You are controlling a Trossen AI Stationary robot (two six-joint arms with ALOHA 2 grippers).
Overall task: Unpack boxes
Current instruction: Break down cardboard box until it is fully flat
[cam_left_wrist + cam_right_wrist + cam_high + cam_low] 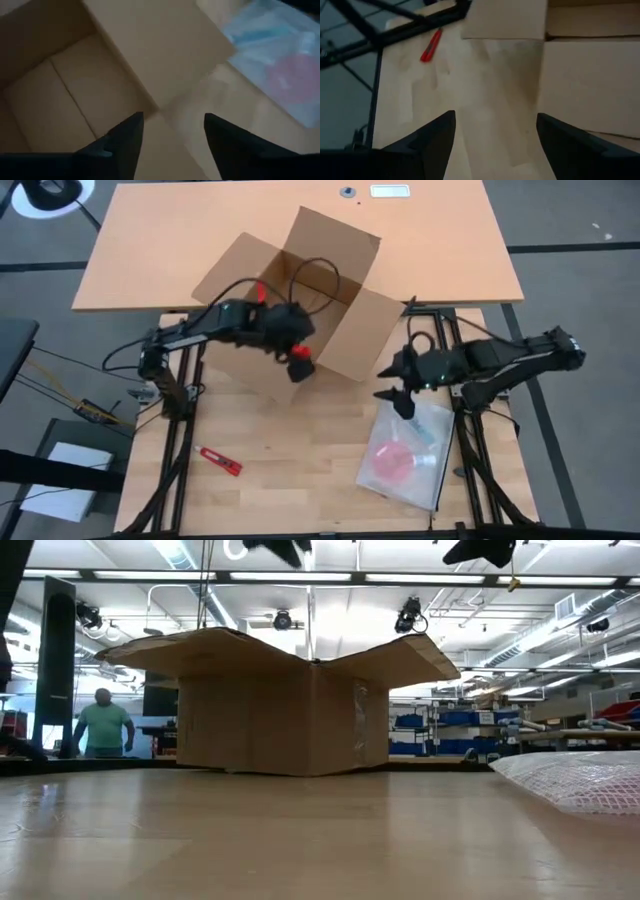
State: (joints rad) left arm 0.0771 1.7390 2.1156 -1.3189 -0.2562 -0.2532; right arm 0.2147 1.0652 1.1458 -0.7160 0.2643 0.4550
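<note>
Flanking the open carton (300,295), both pincers, left (296,360) and right (394,394), wide and empty, clear bag (410,455) and red cutter (218,460) nearby.

— What do those arms look like from where you stand?

— Both matte black, chunky jointed segments. The left arm (215,320) has black cables looping off it and red bits near its claw (297,358) — the right arm (500,355) is plain black, its claw (395,395) ending in dark tapered fingers (432,137).
</note>
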